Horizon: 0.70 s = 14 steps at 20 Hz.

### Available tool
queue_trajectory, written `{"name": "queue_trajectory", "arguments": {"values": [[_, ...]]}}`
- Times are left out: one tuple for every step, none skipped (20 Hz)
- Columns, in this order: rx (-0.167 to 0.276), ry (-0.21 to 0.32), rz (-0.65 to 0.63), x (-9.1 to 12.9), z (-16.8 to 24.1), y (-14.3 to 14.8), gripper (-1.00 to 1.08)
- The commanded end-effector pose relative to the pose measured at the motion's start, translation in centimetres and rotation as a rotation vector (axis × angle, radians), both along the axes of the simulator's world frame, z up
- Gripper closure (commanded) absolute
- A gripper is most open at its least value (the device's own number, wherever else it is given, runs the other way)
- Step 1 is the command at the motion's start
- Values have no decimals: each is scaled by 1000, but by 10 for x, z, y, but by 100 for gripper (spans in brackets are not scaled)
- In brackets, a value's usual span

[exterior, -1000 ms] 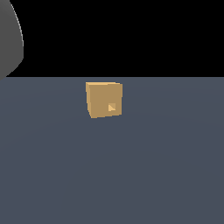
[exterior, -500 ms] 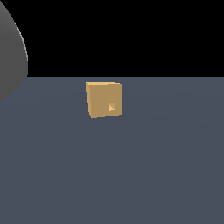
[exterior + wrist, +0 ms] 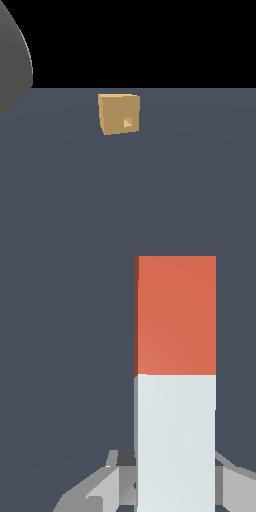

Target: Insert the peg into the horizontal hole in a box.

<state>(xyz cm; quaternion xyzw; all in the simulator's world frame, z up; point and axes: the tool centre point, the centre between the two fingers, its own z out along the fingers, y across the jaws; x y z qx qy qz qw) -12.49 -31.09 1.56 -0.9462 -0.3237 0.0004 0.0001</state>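
Note:
The box (image 3: 118, 113) is a tan cube standing on the dark grey floor, a little toward the exterior view's left of centre. Its hole (image 3: 127, 122), a small square opening with a lighter triangular patch, is low on the face turned to the camera. In the wrist view the peg (image 3: 175, 381) fills the middle, with a white half near the fingers and a red half beyond. My gripper (image 3: 172, 468) is shut on the white half, and a grey finger (image 3: 120, 476) shows on either side. Neither peg nor gripper shows in the exterior view.
A large rounded grey shape (image 3: 12, 65), blurred and very close to the camera, covers the upper corner on the exterior view's left. The dark grey floor (image 3: 165, 190) stretches around the box on all sides.
The rounded grey shape has spread further toward the exterior view's right. The box has not moved.

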Motion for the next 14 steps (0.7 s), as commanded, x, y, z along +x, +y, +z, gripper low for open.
{"name": "queue_trajectory", "arguments": {"values": [[0,-1,14,5,1,3,108],[0,-1,24,8,1,5,108],[0,-1,35,12,1,8,108],[0,-1,49,16,2,11,108],[0,-1,66,22,2,14,108],[-1,-1,84,28,3,19,108],[-1,-1,105,34,3,24,108],[-1,-1,129,41,4,29,108],[-1,-1,155,49,4,36,108],[-1,-1,184,58,5,43,108],[-1,-1,216,67,6,52,108],[-1,-1,251,76,7,61,108],[-1,-1,289,87,8,72,108],[-2,-1,332,97,9,85,108]]}}
